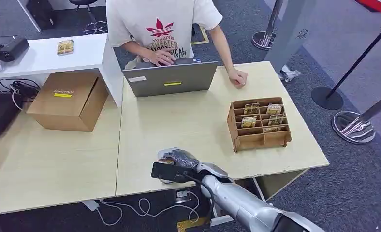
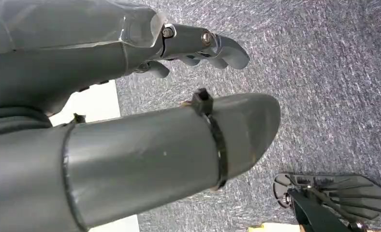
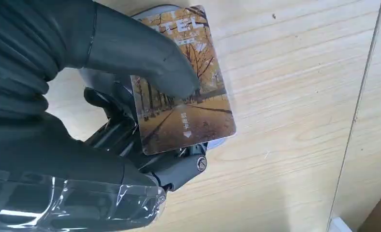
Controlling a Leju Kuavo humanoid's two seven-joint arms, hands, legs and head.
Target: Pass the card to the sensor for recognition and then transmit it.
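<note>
Spanning most of the head view, the tabletop (image 1: 188,125) carries a laptop (image 1: 171,78) at its far edge, where a person (image 1: 162,26) sits, and a wooden rack (image 1: 259,123) of cards to the right. Near the front edge the right hand (image 1: 175,162) grasps the card (image 3: 186,84), thumb pressed on its printed face and fingers beneath. The card lies flat over the pale sensor (image 3: 152,12), which peeks out from under it on the tabletop. Its long axis runs crosswise to the palm, so recognition looks under way. The person is straight across the tabletop from this hand. The left hand (image 2: 198,46) hangs over carpet, fingers loosely curled, holding nothing.
</note>
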